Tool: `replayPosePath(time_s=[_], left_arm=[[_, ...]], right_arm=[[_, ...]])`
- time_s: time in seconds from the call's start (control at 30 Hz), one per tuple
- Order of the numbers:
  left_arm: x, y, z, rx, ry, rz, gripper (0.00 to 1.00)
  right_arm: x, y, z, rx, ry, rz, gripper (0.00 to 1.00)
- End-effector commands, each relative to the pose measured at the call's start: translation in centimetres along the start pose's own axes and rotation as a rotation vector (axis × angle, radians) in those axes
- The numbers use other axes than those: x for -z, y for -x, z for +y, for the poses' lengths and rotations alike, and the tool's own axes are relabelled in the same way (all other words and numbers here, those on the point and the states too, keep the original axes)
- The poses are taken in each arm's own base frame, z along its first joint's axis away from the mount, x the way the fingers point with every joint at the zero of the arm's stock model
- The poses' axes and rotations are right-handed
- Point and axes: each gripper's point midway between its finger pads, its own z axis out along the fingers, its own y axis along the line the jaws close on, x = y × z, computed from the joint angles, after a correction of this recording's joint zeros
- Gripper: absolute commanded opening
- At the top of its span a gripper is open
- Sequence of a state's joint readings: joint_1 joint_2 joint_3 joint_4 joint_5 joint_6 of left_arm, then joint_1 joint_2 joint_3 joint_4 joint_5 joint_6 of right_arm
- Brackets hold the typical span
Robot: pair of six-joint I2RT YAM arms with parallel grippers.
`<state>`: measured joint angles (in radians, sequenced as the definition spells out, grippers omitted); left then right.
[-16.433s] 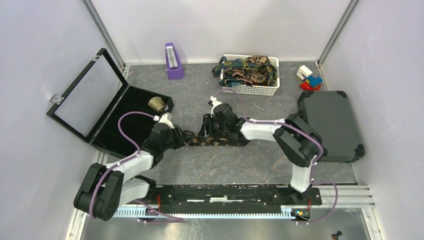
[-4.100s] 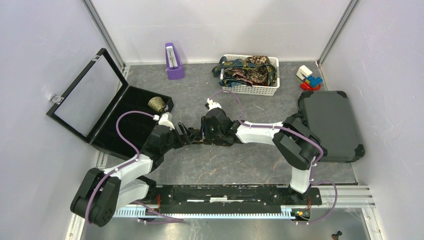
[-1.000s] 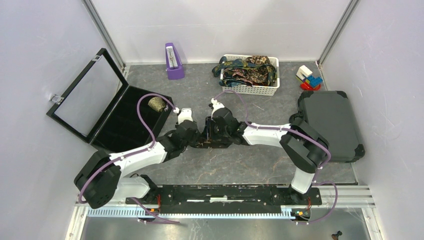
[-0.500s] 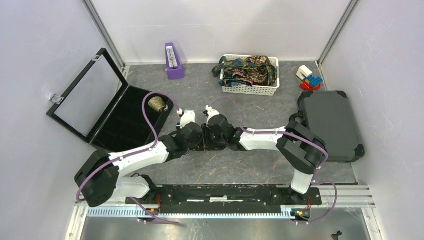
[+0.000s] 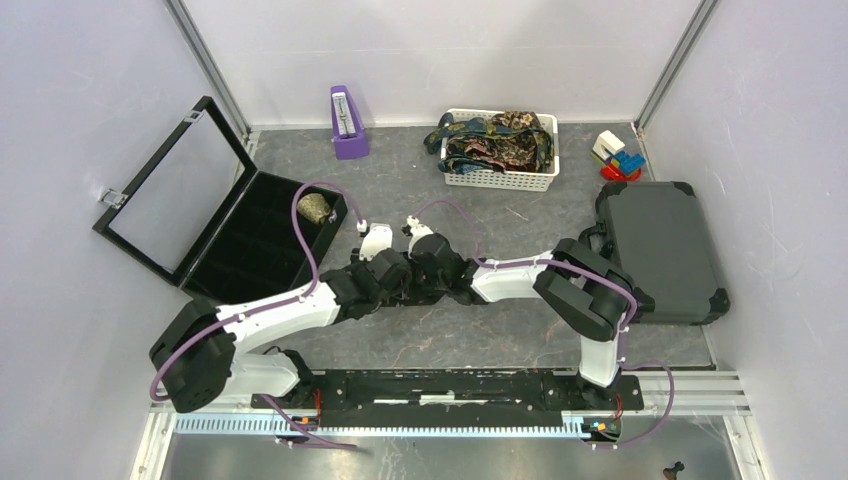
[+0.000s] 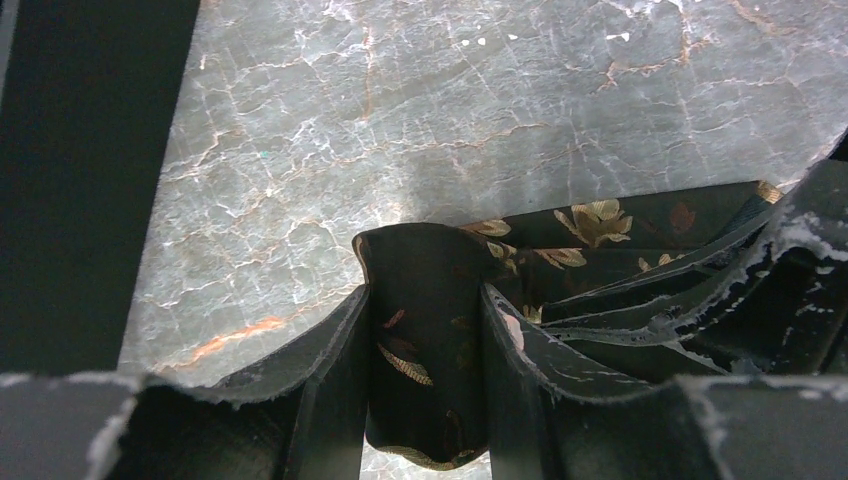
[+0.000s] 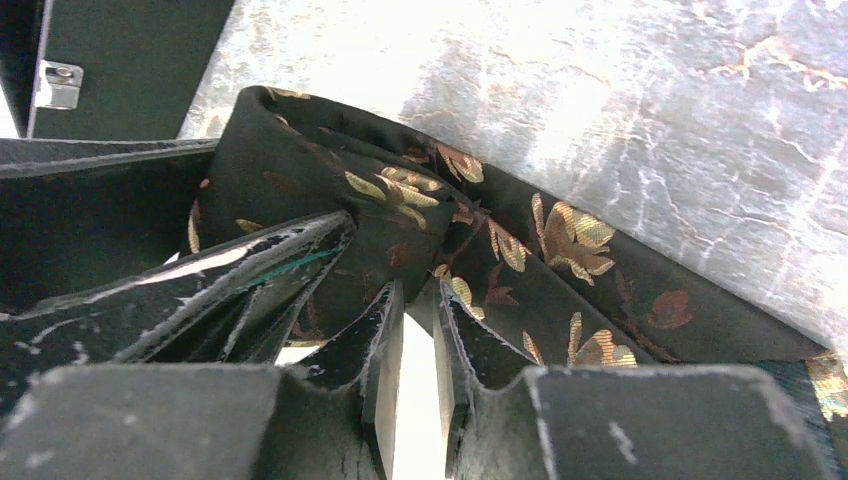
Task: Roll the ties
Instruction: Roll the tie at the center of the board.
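Observation:
One of the ties [image 6: 425, 330], black with gold leaf print, is gathered into a roll at the table's middle. My left gripper [image 6: 425, 300] is part open around the roll, with fabric filling the space between both fingers. My right gripper [image 7: 418, 292] faces it from the right, its jaws narrowed onto a fold of the same tie [image 7: 560, 270]. From above, the left gripper [image 5: 398, 278] and right gripper [image 5: 421, 279] meet tip to tip and hide most of the tie. A short tail of it lies flat on the table in the right wrist view.
A white basket [image 5: 500, 180] of more ties [image 5: 495, 140] stands at the back. An open black case [image 5: 250, 245] on the left holds one rolled tie [image 5: 313, 207]. A purple block [image 5: 347, 122], a closed grey case [image 5: 660, 250] and toy blocks [image 5: 618, 157] are also there.
The left gripper has turned and the right gripper has moved slightly left, so they now meet. The right jaws have narrowed. The tie's flat strip is drawn in between them.

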<state>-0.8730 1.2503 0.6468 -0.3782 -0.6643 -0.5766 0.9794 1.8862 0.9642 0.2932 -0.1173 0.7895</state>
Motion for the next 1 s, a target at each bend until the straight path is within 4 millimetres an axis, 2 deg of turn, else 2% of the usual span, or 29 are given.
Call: replayPosePath(time_s=[0.0,0.1,0.37,0.7,0.97], left_arm=[[0.5,1.3,0.5,0.004,0.069,-0.027,0.47],[0.6,1.4,0.6,-0.017,0.094,-0.027,0.47],[0.8,1.6,0.6,-0.079,0.156,-0.041,0.47],[0.4,1.6,-0.4,-0.171,0.226,-0.044,0.47],[-0.1,1.2,-1.9,-0.274,0.288,-0.050,0.47]], right_arm=[[0.4,1.6,2.1,0.013,0.073,-0.051,0.24],[1.5,1.6,0.7,0.020,0.017,-0.056,0.24],[5.8,1.4,-4.9,0.003,-0.113,-0.087,0.24],[10.6,2.1,-9.3,-0.013,-0.212,-0.159,0.24],[13.3,2.2,-11.2,-0.032,-0.246,-0.201,0.25]])
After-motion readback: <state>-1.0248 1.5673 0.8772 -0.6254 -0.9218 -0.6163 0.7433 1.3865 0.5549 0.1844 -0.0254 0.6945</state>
